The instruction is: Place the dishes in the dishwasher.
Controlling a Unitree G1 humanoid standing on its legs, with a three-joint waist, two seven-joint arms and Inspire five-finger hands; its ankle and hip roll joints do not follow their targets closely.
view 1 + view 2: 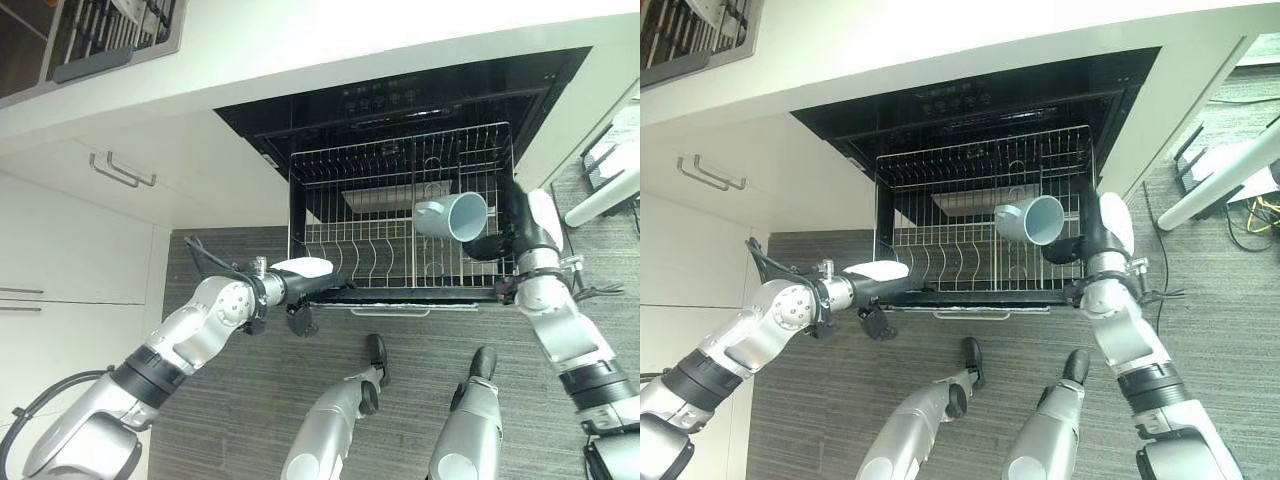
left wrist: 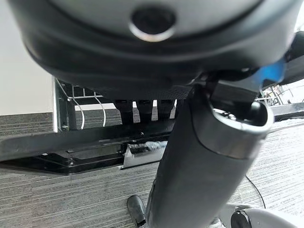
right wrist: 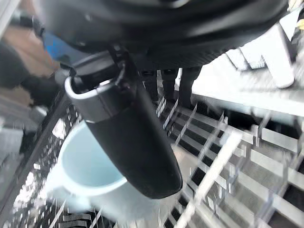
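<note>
**Mug resting in the rack, hand open**

We see the right robot hand [image 1: 490, 243] open beside a pale blue mug [image 1: 455, 215], which lies on its side in the dishwasher rack [image 1: 400, 160], near the rack's right side. We judge the next step is drawing the right hand away, leaving the mug on its side in the rack. The left robot hand [image 1: 300, 268] lies at the rack's front edge; its fingers are open. The rack appears to hold no other dishes.

Right hand [image 1: 497, 243] open beside pale blue mug [image 1: 455, 216] in dishwasher rack [image 1: 400, 215], left hand [image 1: 305, 283] at rack's front edge
</note>
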